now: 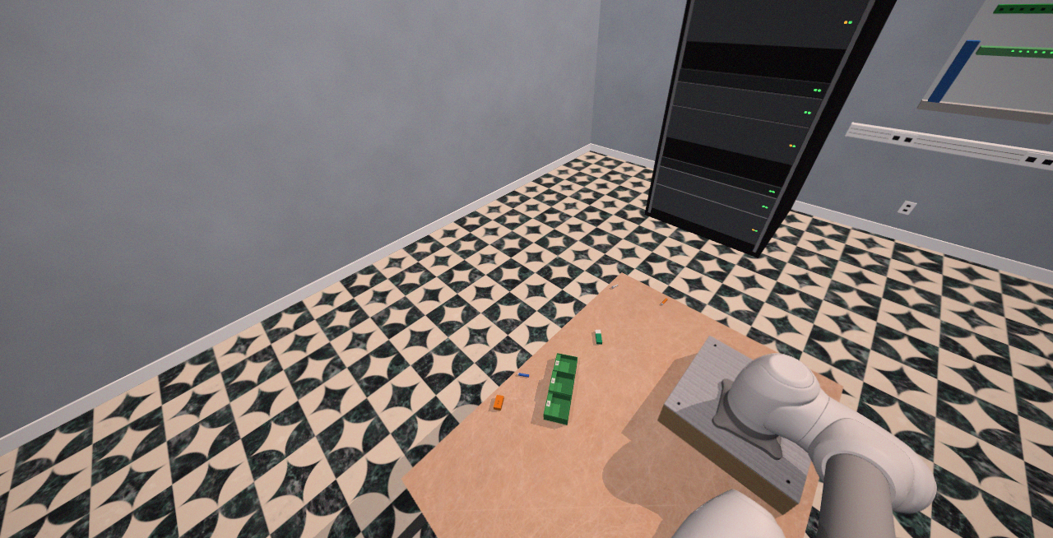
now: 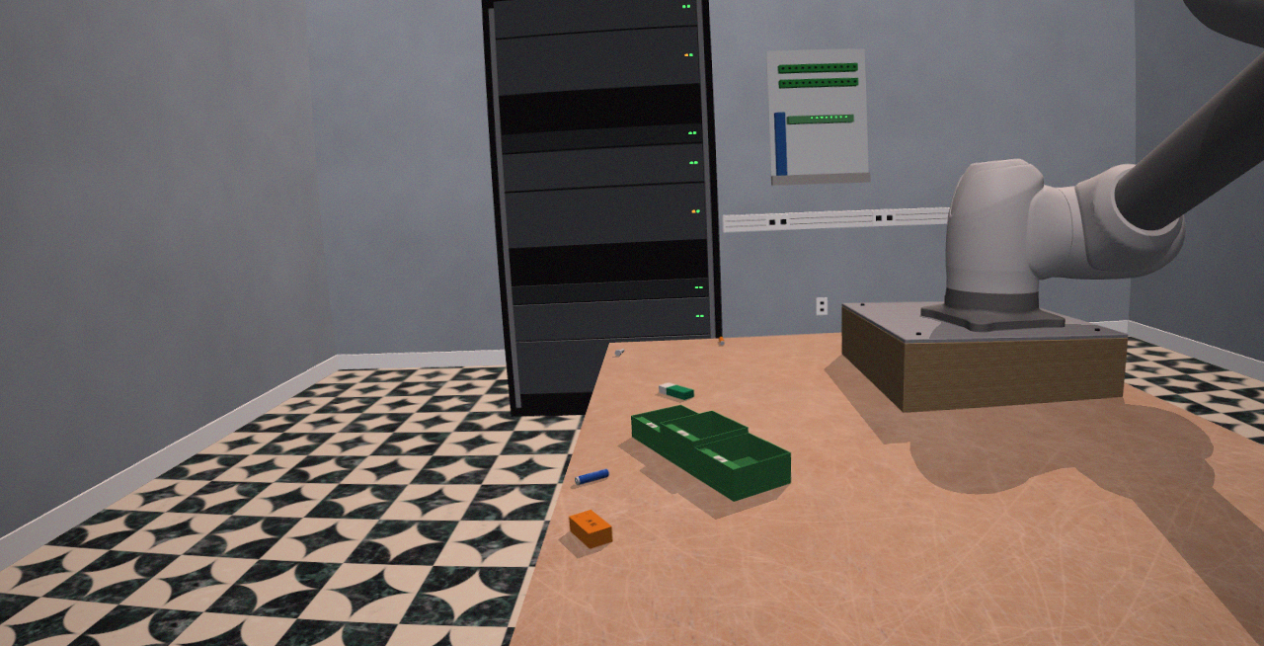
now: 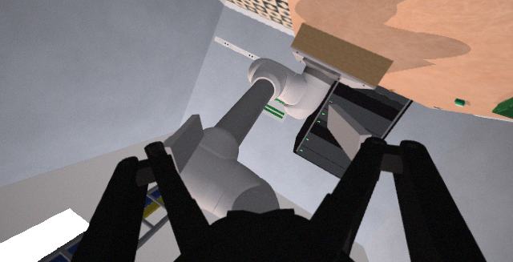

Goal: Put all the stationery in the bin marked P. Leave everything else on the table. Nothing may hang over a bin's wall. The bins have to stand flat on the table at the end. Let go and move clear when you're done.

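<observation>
Seen only from the wrist view, the tool (image 3: 268,142): fingers spread fully, nothing between them, aimed up toward the arm's own upper links and the wall. Cut off elsewhere, with only the base and lower links showing on the grey pedestal (image 2: 884,315).

Lay on the table (image 2: 884,553) a green bin row (image 2: 711,450), three compartments in line, long axis running from the near table edge toward the far edge. Carried small white labels, too tiny to read; which one marked P, impossible to tell.

Lay left of the bins, near the table edge, a blue pen-like stick (image 2: 591,475) and an orange block (image 2: 590,527). Sat beyond the bins a green-and-white eraser-like piece (image 2: 675,391). Rested at the far edge two tiny specks (image 2: 721,341), unidentifiable.
</observation>
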Available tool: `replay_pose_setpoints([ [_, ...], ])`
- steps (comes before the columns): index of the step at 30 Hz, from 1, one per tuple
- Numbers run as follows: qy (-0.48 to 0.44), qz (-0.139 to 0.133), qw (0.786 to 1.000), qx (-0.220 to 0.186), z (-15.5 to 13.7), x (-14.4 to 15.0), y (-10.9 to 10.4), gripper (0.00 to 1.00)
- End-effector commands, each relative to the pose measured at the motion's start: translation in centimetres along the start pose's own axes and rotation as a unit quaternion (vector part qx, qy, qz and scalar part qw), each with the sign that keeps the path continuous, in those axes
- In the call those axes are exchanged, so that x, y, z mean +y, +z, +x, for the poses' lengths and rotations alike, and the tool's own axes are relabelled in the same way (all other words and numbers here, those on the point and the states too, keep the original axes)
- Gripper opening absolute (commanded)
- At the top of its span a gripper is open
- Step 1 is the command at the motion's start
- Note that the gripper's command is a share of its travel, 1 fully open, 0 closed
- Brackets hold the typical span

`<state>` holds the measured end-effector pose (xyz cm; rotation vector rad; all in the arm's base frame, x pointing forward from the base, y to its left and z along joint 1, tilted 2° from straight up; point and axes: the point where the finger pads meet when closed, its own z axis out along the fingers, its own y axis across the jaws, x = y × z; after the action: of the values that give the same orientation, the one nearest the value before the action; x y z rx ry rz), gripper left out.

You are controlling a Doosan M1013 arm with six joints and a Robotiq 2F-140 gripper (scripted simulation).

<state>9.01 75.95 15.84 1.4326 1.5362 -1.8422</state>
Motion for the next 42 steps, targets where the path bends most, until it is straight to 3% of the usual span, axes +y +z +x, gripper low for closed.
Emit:
replay_pose_setpoints([
  [1, 0.0, 0.0, 1.0, 0.001, -0.1, -0.1, 0.0, 1.0],
  [17, 0.0, 0.0, 1.0, 0.001, -0.1, -0.1, 0.0, 1.0],
  [18, 0.0, 0.0, 1.0, 0.001, 0.6, 0.3, 0.1, 0.15],
  [24, 0.0, 0.0, 1.0, 0.001, 4.9, 2.9, 0.7, 0.15],
  [26, 0.0, 0.0, 1.0, 0.001, 5.1, 3.0, 0.8, 0.15],
  [29, 0.02, 0.021, 0.998, 0.057, 3.6, 4.7, 0.9, 0.15],
  [35, 0.02, 0.021, 0.998, 0.057, 1.4, 7.1, 0.0, 0.15],
  [38, 0.042, 0.043, 0.992, 0.112, 0.0, 9.1, -0.1, 0.15],
  [42, 0.042, 0.043, 0.992, 0.112, -2.0, 11.8, -0.2, 0.15],
])
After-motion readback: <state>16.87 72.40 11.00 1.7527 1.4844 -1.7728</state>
